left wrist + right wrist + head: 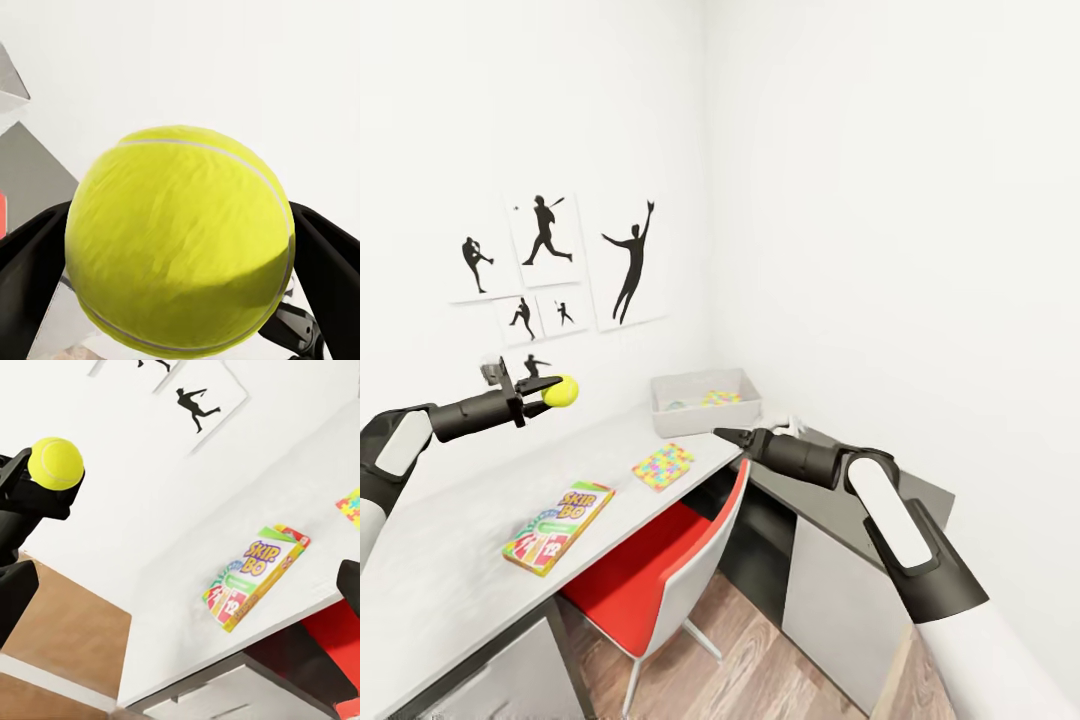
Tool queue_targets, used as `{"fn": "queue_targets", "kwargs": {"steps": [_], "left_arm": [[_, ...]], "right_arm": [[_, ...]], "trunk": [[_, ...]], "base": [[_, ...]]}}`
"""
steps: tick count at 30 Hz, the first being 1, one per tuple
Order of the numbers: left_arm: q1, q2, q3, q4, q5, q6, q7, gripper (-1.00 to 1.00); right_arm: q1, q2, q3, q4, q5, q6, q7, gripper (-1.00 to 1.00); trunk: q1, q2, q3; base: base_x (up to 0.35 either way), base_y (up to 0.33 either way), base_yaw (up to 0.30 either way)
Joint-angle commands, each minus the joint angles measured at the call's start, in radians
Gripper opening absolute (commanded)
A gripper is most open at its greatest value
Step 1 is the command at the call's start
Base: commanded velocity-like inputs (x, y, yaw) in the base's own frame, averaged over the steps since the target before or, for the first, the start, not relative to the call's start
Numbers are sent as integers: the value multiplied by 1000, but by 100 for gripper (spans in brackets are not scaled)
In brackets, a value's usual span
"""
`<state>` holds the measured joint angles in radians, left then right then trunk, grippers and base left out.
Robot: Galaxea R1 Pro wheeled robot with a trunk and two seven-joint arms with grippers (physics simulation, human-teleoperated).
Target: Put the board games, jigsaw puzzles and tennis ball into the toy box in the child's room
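The tennis ball is held up in the air over the table, my left gripper shut on it. Up close the ball sits between both black fingers. The Skip-Bo board game lies flat near the table's front edge. One jigsaw puzzle lies further along the table. The toy box stands at the far corner with another puzzle inside. My right gripper hovers open just in front of the toy box. The right wrist view shows the ball and the Skip-Bo box.
A red and white chair is tucked under the table below the puzzle. A lower dark cabinet with a white door joins the table at the right. White walls close in behind, with black baseball silhouettes on the left one.
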<state>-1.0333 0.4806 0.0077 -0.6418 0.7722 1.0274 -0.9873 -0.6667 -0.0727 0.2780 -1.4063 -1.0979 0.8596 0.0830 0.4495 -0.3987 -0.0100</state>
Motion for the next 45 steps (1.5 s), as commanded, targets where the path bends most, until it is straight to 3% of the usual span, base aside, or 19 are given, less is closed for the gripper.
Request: {"fn": "queue_targets", "kwargs": {"steps": [1, 12, 32, 45], "left_arm": [[-1, 0, 1, 1, -3, 2, -5, -100], [-1, -2, 0, 1, -2, 2, 0, -100], [-1, -1, 0, 1, -2, 3, -8, -100], [-1, -1, 0, 1, -2, 3, -10, -100]], "right_arm": [[-1, 0, 0, 0, 8, 2, 8, 100], [-1, -1, -2, 0, 7, 1, 7, 100], [-1, 0, -2, -1, 6, 0, 7, 100], [4, 1, -3, -1, 6, -2, 6, 100]], "trunk": [[1, -1, -1], [1, -1, 2], [1, -1, 7], [1, -1, 7]], "base": [[0, 0, 272], [102, 31, 158], [300, 63, -52], [117, 11, 0]]}}
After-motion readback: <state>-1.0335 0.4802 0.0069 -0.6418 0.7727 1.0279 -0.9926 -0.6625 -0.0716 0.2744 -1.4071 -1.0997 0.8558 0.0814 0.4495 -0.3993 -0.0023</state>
